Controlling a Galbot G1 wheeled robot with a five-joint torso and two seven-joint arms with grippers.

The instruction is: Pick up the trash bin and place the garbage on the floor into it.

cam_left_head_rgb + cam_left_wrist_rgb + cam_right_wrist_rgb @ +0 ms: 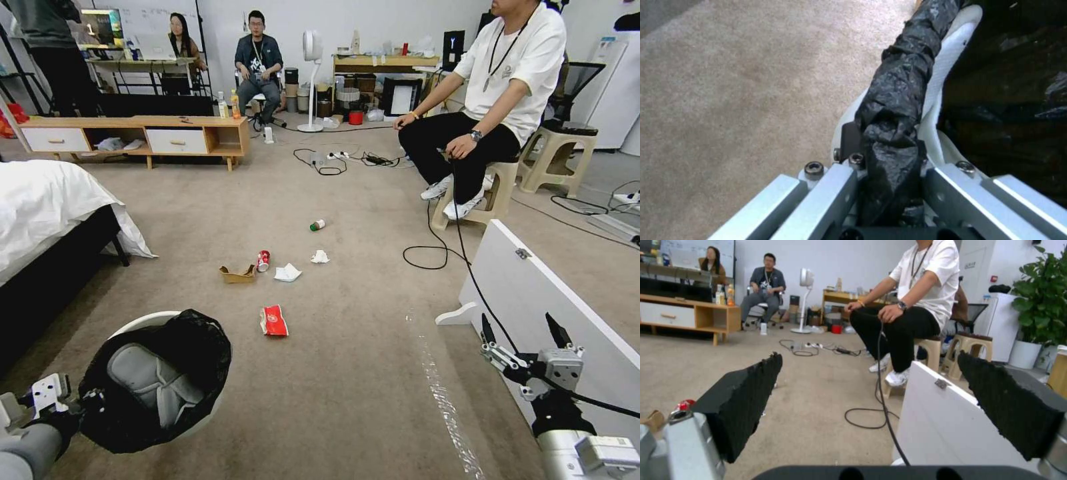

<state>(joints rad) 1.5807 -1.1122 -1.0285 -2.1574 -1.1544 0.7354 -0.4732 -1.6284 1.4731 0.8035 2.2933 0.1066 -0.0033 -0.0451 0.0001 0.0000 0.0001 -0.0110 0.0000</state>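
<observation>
The trash bin (pixel 157 377) sits low at the robot's left, tilted so its mouth faces up and forward, white rim peeking out above the crinkly black bag. The left gripper (pixel 889 166) has its fingers clamped on the rim, bag plastic bunched between them. It looks a light, thin-walled plastic bin, a bit flexible at the lip, and that liner is slick, so the rim is the sensible hold but it could slide if swung hard.

Out ahead on the floor (pixel 347 373), the garbage, count it: one red snack wrapper (pixel 273 321) nearest, flat and crackly, best pinched at an edge. One red soda can (pixel 263 261) lying on its side, light, probably easy to dent, and it may roll. One torn piece of brown cardboard (pixel 237 274) just beside the can, stiff enough to take by its raised edge. Two white tissues (pixel 287 272), the second (pixel 320 257) a little further right, soft and nearly weightless. One small green-capped bottle (pixel 317 225) farthest off, round and apt to roll. Six pieces in all, one bin.

The right gripper (pixel 527 340) hangs over the carpet near a white board (pixel 533 293), fingers spread wide, holding nothing. A bed (pixel 47 200) stands to the left.
</observation>
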